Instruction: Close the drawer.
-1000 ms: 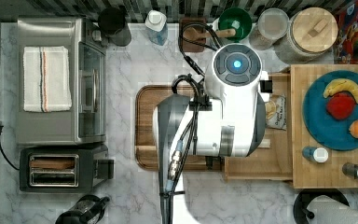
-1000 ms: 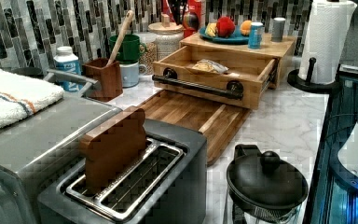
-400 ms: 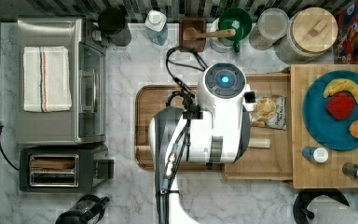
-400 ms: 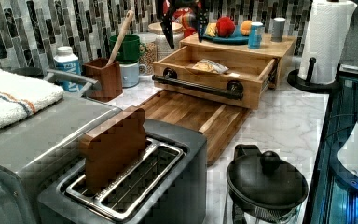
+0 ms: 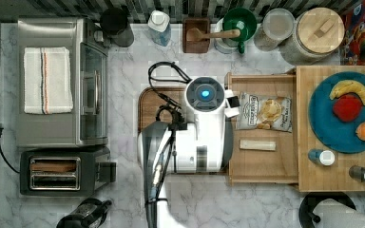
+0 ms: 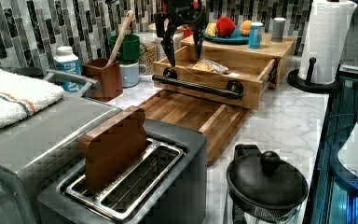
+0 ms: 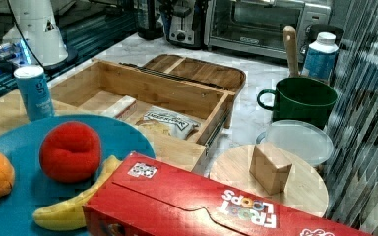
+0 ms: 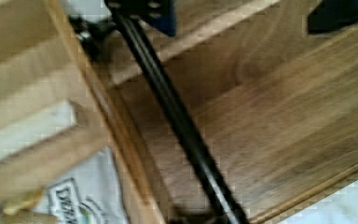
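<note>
Drawer [image 5: 261,161]: pulled open, at 3 o'clock of the dark board [image 5: 147,102] in the top view.
Gripper [image 6: 182,33]: fingers spread — hanging over the bar handle [image 6: 198,86].
Risk: fingers straddle the front panel — push jams or skips off.

On the counter stood one drawer [image 5: 261,166], one chip bag [image 5: 265,112], two shakers [image 5: 321,157], one toaster [image 5: 62,172] and one kettle [image 6: 266,185].
</note>
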### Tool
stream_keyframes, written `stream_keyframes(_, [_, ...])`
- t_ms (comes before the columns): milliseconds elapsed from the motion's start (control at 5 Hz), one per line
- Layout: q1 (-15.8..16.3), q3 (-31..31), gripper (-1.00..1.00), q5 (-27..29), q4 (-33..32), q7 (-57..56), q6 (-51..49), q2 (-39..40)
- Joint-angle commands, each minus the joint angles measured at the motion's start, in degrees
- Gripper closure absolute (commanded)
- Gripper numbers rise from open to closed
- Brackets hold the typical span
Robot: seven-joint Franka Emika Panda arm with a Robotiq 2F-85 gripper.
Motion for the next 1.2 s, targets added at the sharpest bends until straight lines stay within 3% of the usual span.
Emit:
stream_keyframes(200, [2.67, 5.49, 1.00, 1.25, -4.39, -9.59, 4.82, -3.67])
stream_keyframes(600, [0.27, 5.43, 1.00, -3.64, -9.29, -16.74, 15.48, -0.32])
stream_keyframes(800, [3.79, 0.07, 1.00, -6.79, -9.73, -18.98, 19.55, 2.15])
stream_keyframes(1000, [-0.06, 2.77, 1.00, -8.51, -8.25, -19.16, 18.19, 3.57])
stream_keyframes(1200, [-0.51, 1.16, 1.00, -9.37, -8.39, -22.22, 18.17, 3.58])
